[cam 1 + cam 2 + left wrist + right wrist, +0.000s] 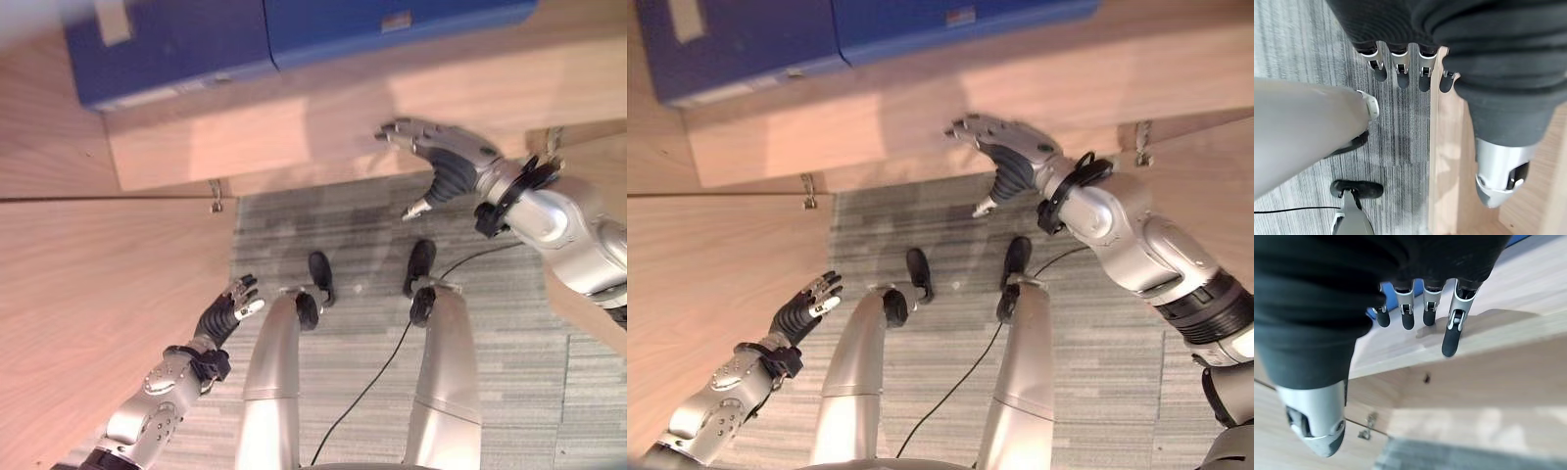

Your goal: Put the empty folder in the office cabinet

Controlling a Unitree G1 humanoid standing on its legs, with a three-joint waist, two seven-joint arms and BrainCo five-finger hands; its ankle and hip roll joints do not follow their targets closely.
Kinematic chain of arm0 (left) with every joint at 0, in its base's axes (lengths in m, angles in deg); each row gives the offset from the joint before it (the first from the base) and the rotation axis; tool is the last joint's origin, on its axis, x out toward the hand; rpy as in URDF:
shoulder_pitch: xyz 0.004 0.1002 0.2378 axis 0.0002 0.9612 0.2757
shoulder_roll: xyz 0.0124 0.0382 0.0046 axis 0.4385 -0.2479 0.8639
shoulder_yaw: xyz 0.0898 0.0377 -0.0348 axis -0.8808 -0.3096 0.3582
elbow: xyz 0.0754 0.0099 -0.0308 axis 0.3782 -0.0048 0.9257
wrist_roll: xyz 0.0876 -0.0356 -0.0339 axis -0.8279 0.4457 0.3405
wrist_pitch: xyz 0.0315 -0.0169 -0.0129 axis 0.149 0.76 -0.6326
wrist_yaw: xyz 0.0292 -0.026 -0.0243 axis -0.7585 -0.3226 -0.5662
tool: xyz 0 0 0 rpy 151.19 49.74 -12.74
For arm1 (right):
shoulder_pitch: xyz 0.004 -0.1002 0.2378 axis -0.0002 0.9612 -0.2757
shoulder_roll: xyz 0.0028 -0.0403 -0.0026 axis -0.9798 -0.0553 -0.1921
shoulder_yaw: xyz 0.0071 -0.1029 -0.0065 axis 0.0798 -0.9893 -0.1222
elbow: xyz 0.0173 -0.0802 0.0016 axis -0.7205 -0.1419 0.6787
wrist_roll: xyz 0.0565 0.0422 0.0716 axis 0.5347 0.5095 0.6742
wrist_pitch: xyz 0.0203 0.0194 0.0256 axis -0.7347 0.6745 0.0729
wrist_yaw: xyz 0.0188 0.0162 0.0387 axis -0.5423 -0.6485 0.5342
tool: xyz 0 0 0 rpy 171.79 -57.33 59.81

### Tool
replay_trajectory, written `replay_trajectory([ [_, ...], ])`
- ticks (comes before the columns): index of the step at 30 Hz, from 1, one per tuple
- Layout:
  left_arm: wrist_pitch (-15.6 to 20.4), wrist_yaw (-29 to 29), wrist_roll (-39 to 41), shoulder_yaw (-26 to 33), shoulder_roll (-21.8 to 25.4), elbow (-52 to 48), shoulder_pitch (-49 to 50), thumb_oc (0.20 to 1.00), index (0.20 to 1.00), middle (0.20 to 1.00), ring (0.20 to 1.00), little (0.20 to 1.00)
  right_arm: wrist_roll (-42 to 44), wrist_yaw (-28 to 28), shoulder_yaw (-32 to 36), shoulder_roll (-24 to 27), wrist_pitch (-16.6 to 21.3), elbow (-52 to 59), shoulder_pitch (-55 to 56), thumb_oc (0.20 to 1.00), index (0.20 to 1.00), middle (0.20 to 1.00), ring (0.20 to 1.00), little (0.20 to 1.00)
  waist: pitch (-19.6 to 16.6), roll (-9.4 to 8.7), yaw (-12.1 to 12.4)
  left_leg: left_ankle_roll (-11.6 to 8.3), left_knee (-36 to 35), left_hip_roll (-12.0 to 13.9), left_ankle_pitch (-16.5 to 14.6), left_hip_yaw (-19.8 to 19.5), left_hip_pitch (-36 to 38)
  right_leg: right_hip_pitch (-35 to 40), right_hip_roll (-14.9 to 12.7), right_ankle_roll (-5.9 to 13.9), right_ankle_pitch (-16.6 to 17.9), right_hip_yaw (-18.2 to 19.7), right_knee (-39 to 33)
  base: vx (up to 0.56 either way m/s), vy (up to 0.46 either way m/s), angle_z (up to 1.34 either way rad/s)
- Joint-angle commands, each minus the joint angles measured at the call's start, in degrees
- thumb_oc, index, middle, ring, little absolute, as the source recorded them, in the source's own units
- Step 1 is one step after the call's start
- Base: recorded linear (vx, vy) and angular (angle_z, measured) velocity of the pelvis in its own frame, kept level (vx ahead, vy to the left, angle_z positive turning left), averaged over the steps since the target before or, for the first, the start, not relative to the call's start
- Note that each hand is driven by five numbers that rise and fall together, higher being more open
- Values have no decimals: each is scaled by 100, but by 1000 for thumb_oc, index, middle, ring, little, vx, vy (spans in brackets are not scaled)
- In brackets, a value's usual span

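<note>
Your right hand hovers with its fingers stretched out and relaxed, holding nothing, just over the front edge of the cabinet shelf. In the right wrist view the fingertips hang just above that pale wooden edge, and I cannot tell whether they touch it. Your left hand hangs low beside the open cabinet door, fingers loosely spread and likewise empty, above the grey carpet.

The blue folder already lies flat on the shelf, with a second blue folder touching it on the right-hand side. So the placing looks done, and what remains is likely the retreat. Draw the right hand straight back from the shelf edge, keeping the fingers straight so nothing hooks the board or drags a folder forward. Watch the door hinge and the door panel on your left if you mean to close up.

The shelf holds only those two folders as far as the views reach; its back part is cut off from sight.
</note>
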Motion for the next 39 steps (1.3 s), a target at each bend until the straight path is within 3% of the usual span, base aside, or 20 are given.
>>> replay_trajectory([
  [1, 111, -164, -362, -44, 168, 108, -205, 1000, 1000, 1000, 1000, 1000, 598, 202, 38, -85, -125, -114, -452, 1000, 1000, 1000, 1000, 1000, 576, 30, 33, -418, -315, 144, 48, -477, 582, 986, -207, 368, 389, -124, -688, -11, -93, 3],
  [7, 174, -247, -525, -362, -246, 1534, -674, 1000, 1000, 1000, 1000, 1000, 1280, 762, 19, -1432, 22, -2179, 285, 1000, 1000, 1000, 1000, 1000, 560, -58, -26, -577, -1687, 79, 370, -648, 2235, 2735, -122, 495, 848, -602, -2245, 47, -92, 7],
  [10, 217, -199, -815, -289, -377, 1922, -773, 1000, 1000, 1000, 1000, 1000, 1101, 853, 52, -1888, 17, -2840, 545, 1000, 1000, 1000, 1000, 1000, 567, -71, -19, -613, -1984, 53, 445, -679, 2733, 3298, -55, 495, 903, -719, -2599, 24, -61, 2],
  [11, 178, -193, -983, -198, -484, 2185, -783, 1000, 1000, 1000, 1000, 1000, 950, 736, 53, -2063, -40, -2991, 737, 1000, 1000, 1000, 1000, 1000, 547, -124, -33, -591, -2170, -2, 651, -660, 2929, 3569, -72, 444, 1084, -830, -2850, -19, -56, 1],
  [18, 38, -281, -1339, -17, -1421, 4167, -1077, 1000, 1000, 1000, 1000, 1000, 704, 543, -29, -3011, -79, -4534, 1264, 1000, 1000, 1000, 1000, 1000, 459, -106, 35, -633, -2539, 18, 709, -706, 3998, 4657, 89, 427, 1042, -904, -3196, 80, -58, 6],
  [24, 52, -277, -2219, 291, -2071, 6479, -1637, 1000, 1000, 1000, 1000, 1000, 1144, 794, 311, -3889, 24, -6211, 1802, 1000, 1000, 1000, 1000, 1000, 76, -169, 59, -801, -3523, 159, 1165, -688, 4943, 5538, 488, 430, 1081, -1065, -3998, 99, -92, 2],
  [29, 139, -254, -2422, 401, -2271, 7128, -1750, 1000, 1000, 1000, 1000, 1000, 1113, 935, 395, -4269, 76, -7389, 2063, 1000, 1000, 1000, 1000, 1000, -198, -217, 159, -937, -3929, 383, 1508, -886, 5226, 6050, 801, 429, 1117, -1275, -4688, 66, -117, 6],
  [30, 148, -279, -2503, 392, -2279, 7205, -1749, 1000, 1000, 1000, 1000, 1000, 1086, 936, 387, -4304, 79, -7492, 2129, 1000, 1000, 1000, 1000, 1000, -231, -262, 173, -883, -3856, 324, 1374, -983, 5254, 6134, 857, 416, 1144, -1264, -4806, 25, -207, 9],
  [31, 174, -330, -2637, 412, -2367, 7279, -1699, 1000, 1000, 1000, 1000, 1000, 1209, 985, 550, -4289, 110, -7664, 2301, 1000, 1000, 1000, 1000, 1000, -280, -349, 192, -808, -3539, 148, 978, -1122, 5345, 6287, 910, 398, 1164, -1246, -4944, 12, -110, 6],
  [32, 174, -330, -2637, 413, -2365, 7280, -1701, 1000, 1000, 1000, 1000, 1000, 1209, 985, 551, -4291, 111, -7665, 2298, 1000, 1000, 1000, 1000, 1000, -296, -357, 176, -802, -3545, 133, 999, -1133, 5319, 6265, 896, 401, 1170, -1258, -4942, 9, -97, 32],
  [34, 175, -448, -2999, 401, -2532, 7575, -1594, 1000, 1000, 1000, 1000, 1000, 1423, 1024, 936, -4374, 157, -8022, 2641, 1000, 1000, 1000, 1000, 1000, -455, -448, 131, -629, -3098, -157, 406, -1203, 5596, 6411, 1030, 373, 1182, -1148, -5046, 45, -31, 28],
  [36, 191, -552, -3236, 314, -2611, 7626, -1547, 1000, 1000, 1000, 1000, 1000, 1554, 996, 1248, -4472, 170, -8340, 2993, 1000, 1000, 1000, 1000, 1000, -686, -492, 45, -530, -3115, -328, 248, -1276, 5721, 6448, 1138, 397, 1208, -1086, -5051, 40, 27, -12],
  [39, 195, -641, -3348, 82, -2760, 7526, -1597, 1000, 1000, 1000, 1000, 1000, 1615, 960, 1547, -4433, 162, -8525, 3240, 1000, 1000, 1000, 1000, 1000, -906, -485, -40, -494, -3356, -428, 173, -1236, 5921, 6501, 1060, 456, 1335, -1119, -5051, -98, 140, -11],
])
